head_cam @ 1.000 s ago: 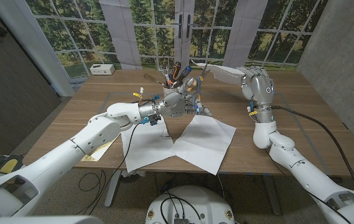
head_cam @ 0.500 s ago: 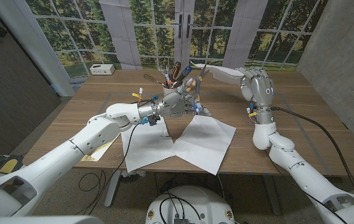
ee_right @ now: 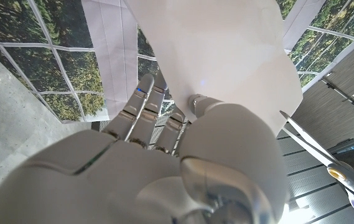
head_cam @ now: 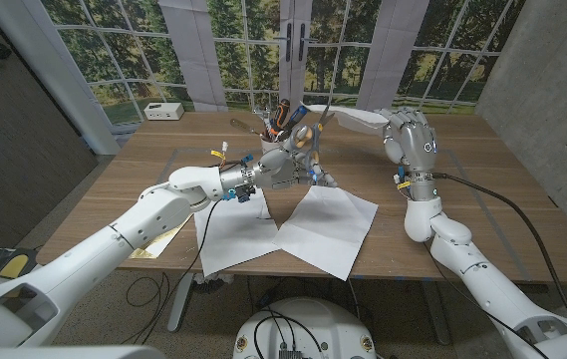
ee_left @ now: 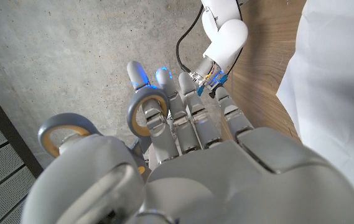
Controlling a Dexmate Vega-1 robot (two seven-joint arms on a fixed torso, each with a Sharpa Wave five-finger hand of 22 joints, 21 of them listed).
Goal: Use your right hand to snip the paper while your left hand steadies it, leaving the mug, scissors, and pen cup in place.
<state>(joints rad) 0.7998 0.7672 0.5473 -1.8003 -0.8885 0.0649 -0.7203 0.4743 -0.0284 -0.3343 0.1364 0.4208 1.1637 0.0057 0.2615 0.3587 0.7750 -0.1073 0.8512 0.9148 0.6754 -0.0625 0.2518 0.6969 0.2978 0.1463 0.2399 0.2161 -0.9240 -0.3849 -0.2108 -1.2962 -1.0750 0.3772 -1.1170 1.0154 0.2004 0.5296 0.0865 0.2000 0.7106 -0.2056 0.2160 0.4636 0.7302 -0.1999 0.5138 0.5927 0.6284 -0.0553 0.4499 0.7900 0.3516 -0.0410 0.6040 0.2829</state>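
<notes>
The left hand [head_cam: 285, 166] holds the scissors [ee_left: 102, 127], blades open toward the paper [head_cam: 358, 121] that the right hand [head_cam: 410, 137] holds raised above the bench [head_cam: 482, 189]. Next, I judge, close the blades on its edge.

Pen cup [head_cam: 281, 128] behind two paper sheets [head_cam: 328, 227] at table [head_cam: 482, 189] front edge.
</notes>
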